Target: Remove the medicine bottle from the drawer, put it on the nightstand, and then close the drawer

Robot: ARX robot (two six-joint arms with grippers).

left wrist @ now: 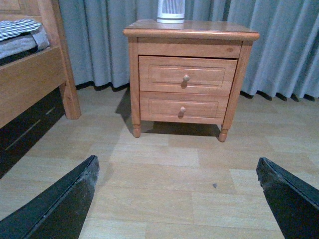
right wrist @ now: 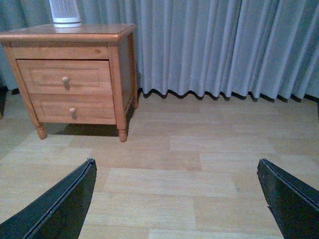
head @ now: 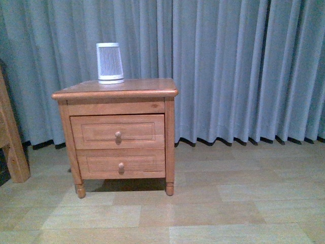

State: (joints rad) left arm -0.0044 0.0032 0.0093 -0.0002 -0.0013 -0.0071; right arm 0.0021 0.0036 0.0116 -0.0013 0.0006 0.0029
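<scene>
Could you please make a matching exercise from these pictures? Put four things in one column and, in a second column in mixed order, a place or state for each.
Column one:
1. upper drawer
2. white ribbed cylinder
3. curtain
4. left gripper

Column two:
a. hangs behind the nightstand
b. fully shut
c. open, holding nothing
d. stands on the nightstand top

Pairs: 1-b, 2-d, 3-a, 4-c.

Left tool spread wide, right tool spread wide
</scene>
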